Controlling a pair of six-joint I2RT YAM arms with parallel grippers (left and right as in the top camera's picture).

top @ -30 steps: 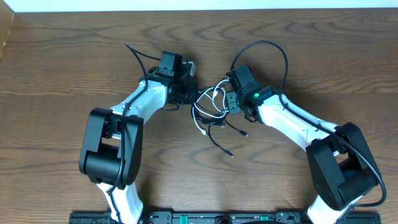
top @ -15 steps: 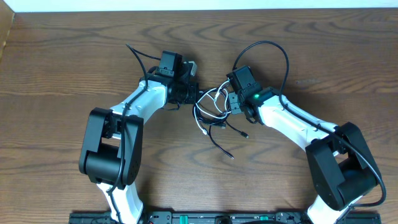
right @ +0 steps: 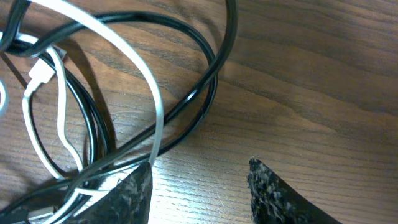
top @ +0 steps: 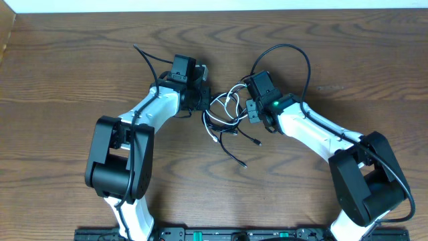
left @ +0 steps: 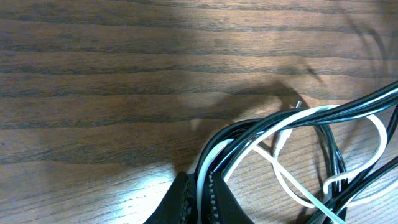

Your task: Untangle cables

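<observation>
The cables [top: 224, 119] lie in a tangle of white and black loops on the wooden table between my two grippers. My left gripper [top: 203, 100] is at the tangle's left edge. In the left wrist view it [left: 200, 182] is shut on the white cable [left: 292, 123], with black cables [left: 247, 128] bunched against it. My right gripper [top: 246, 107] sits at the tangle's right edge. Its jaws [right: 200, 173] are open over bare wood. The white cable [right: 153, 93] and a black loop [right: 212, 81] pass just past its left finger [right: 132, 190]. Loose black plug ends [top: 243, 164] trail toward the front.
A thick black arm wire [top: 297, 57] arcs behind the right wrist. Another one [top: 148, 61] sticks out behind the left wrist. The table's far edge [top: 214, 9] runs along the top. A brown box edge [top: 5, 33] is at the far left corner.
The left gripper has drawn slightly back and left with the cables. The tangle and its loose black ends have shifted a little left. The right gripper has stayed at the tangle's right edge.
</observation>
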